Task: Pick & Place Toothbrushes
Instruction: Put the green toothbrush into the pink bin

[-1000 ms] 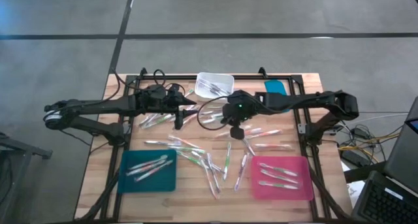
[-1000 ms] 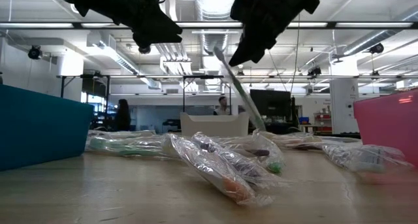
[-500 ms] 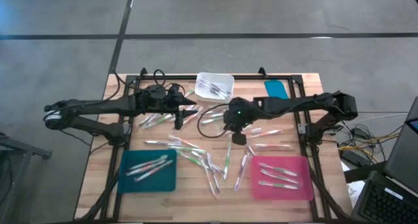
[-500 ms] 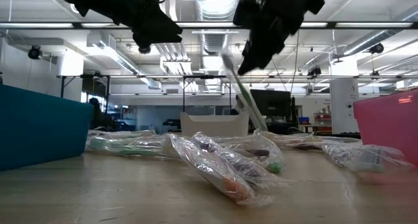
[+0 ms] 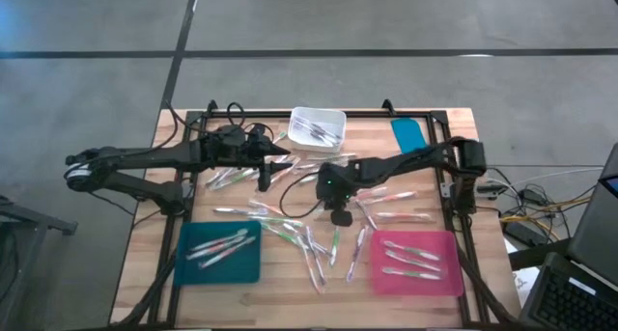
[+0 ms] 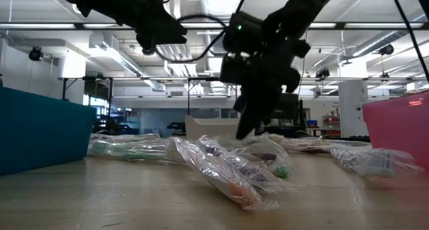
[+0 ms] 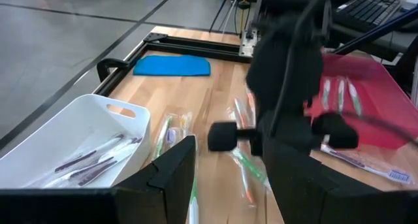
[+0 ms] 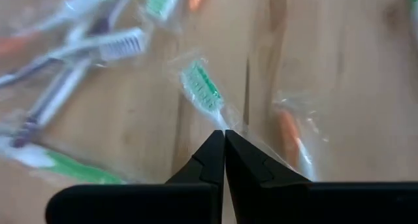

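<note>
The right tool (image 5: 340, 215) hangs low over the middle of the tabletop (image 5: 154, 268), its fingers (image 8: 215, 160) shut on nothing just above a green toothbrush (image 8: 202, 88). In the right wrist view the green bristle head lies just past the fingertips, with an orange-tipped brush (image 8: 290, 136) beside it and a white-bristled one (image 8: 117, 46) farther off. In the low view this tool (image 6: 247, 126) reaches down to the wrapped brushes (image 6: 231, 166) heaped at the centre.

The left tool (image 5: 263, 177) waits above the tabletop's far left part, its fingers (image 7: 171, 175) standing apart with nothing between them. Seen from the left wrist, the right arm (image 7: 287, 87) fills the space straight ahead and blocks most of the view of the pink tray (image 7: 385, 93).

Loose toothbrushes (image 5: 290, 230) are scattered across the middle of the tabletop, many overlapping, between the two trays. The teal tray (image 5: 220, 252) at the near left holds a few brushes; the pink tray (image 5: 415, 263) at the near right holds a few more. The white bin (image 5: 317, 125) at the far edge holds several dark-handled brushes, and a blue lid (image 5: 407, 130) lies flat near it, toward the far right corner. A black cable (image 5: 299, 167) loops over the brushes between the two arms.
</note>
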`<action>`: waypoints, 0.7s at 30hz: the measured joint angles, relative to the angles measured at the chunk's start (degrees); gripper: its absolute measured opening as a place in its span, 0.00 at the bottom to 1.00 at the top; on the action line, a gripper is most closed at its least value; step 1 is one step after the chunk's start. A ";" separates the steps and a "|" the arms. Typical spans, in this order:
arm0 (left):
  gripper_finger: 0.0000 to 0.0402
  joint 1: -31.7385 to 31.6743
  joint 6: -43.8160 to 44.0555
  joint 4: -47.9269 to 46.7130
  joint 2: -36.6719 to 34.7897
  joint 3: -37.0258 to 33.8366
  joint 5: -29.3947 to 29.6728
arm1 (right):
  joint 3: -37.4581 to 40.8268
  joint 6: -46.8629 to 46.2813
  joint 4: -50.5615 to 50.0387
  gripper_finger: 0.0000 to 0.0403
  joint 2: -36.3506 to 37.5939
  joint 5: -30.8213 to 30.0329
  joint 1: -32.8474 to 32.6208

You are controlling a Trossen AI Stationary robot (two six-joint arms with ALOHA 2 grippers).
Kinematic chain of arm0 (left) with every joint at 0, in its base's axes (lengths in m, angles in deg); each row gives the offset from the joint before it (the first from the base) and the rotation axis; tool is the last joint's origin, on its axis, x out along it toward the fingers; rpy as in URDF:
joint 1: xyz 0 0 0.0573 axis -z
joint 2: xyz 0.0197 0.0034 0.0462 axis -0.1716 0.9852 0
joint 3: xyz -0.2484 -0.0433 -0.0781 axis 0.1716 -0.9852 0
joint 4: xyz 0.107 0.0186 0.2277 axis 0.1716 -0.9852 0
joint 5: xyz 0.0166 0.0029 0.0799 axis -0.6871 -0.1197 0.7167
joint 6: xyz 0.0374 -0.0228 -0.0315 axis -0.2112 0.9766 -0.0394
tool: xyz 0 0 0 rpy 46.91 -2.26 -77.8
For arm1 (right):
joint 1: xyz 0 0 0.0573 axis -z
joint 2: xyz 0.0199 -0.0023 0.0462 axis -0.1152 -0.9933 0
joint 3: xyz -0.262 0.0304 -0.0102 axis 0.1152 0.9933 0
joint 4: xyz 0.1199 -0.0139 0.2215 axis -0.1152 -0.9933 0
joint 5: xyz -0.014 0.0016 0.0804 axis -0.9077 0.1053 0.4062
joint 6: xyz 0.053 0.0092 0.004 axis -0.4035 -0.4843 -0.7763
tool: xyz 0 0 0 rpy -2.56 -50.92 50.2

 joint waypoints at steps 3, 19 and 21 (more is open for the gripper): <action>0.46 0.00 0.00 0.01 0.00 0.00 0.00 | -1.36 0.90 -0.21 0.02 -2.87 0.02 -0.07; 0.46 0.00 0.00 0.01 -0.04 0.00 0.00 | -10.00 10.67 -9.41 0.24 -4.65 -0.17 -0.68; 0.46 0.00 0.00 0.03 -0.04 0.00 0.00 | -10.44 10.82 -9.55 0.29 -4.61 -0.17 -0.73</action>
